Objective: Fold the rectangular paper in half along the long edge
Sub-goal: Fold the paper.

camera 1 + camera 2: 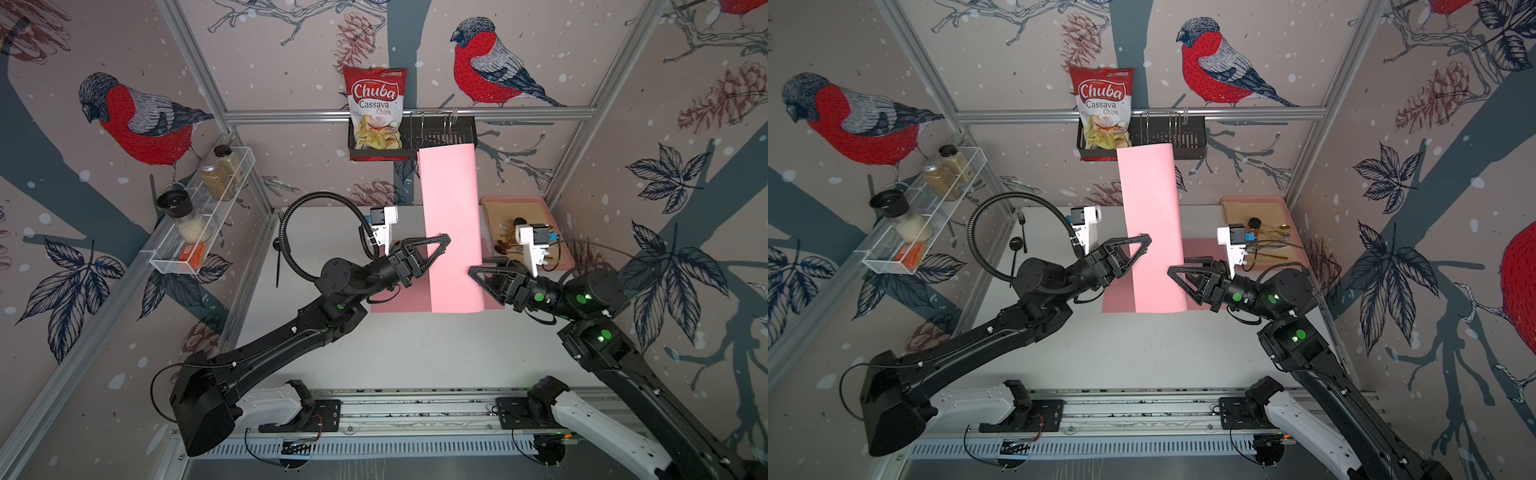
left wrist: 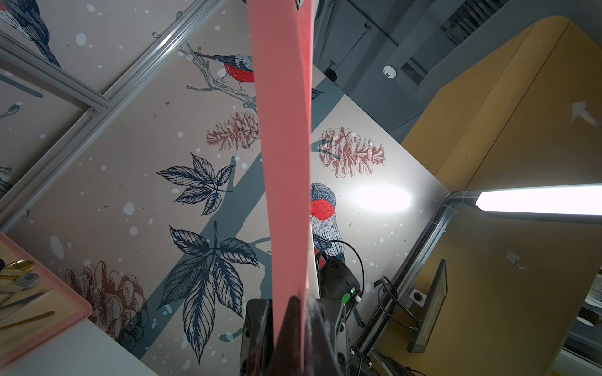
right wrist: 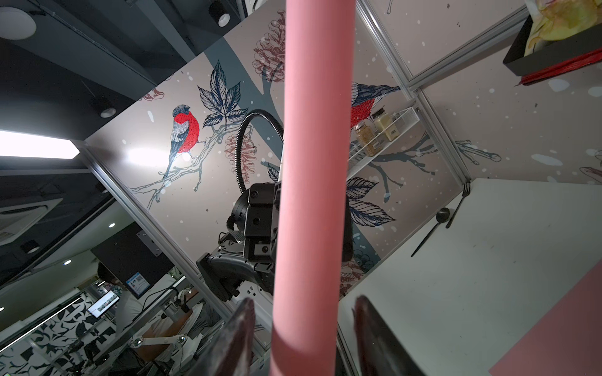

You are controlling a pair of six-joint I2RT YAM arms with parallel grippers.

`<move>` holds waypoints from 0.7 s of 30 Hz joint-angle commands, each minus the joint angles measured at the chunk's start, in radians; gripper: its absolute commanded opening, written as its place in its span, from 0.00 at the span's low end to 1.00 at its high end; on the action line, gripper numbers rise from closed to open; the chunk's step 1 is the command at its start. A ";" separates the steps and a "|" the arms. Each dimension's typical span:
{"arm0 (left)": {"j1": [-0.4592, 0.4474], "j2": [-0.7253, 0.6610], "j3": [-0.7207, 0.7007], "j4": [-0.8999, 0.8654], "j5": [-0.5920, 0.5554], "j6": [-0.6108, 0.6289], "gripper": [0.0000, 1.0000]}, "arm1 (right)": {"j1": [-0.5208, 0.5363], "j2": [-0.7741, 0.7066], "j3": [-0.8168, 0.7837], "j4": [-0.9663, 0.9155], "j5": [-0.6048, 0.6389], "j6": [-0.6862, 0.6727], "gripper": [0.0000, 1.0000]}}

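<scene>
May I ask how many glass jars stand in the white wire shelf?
3 in the white wire shelf: two brown-lidded glass spice jars farthest back, one black-lidded jar nearer.

This is a robotics lab cell dressed up as a kitchen corner. Aluminium framing [image 1: 407, 113] boxes in a white tabletop [image 1: 415, 353], and the wall panels are papered with bullfinches [image 1: 490, 70]. Two black robot arms [image 1: 266, 353] sit on a rail [image 1: 415, 411] at 6 o'clock. Kitchen props line the walls: a wire rack [image 1: 172, 264] of spice jars [image 1: 216, 180] at 10 o'clock, a black basket [image 1: 440, 137] with a chips bag [image 1: 376, 108] at 12, and a pink tray [image 1: 559, 239] of cutlery [image 1: 505, 245] at 2. Beyond the walls, the wrist views show a strip light [image 2: 537, 199], a yellow partition [image 2: 521, 114] and a monitor [image 3: 103, 303].
</scene>
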 commanded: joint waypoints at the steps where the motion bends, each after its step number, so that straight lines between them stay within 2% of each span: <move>1: -0.004 -0.007 -0.004 0.010 0.026 0.010 0.00 | -0.010 0.015 0.051 -0.064 0.035 -0.077 0.63; 4: -0.006 -0.004 -0.007 0.004 0.050 0.013 0.00 | -0.033 0.039 0.094 -0.091 0.050 -0.107 0.68; 7: -0.011 -0.001 -0.011 -0.004 0.072 0.015 0.00 | -0.058 0.065 0.121 -0.089 0.042 -0.115 0.69; 21: -0.025 0.005 -0.030 -0.033 0.091 0.040 0.00 | -0.132 0.100 0.144 0.013 0.016 -0.065 0.69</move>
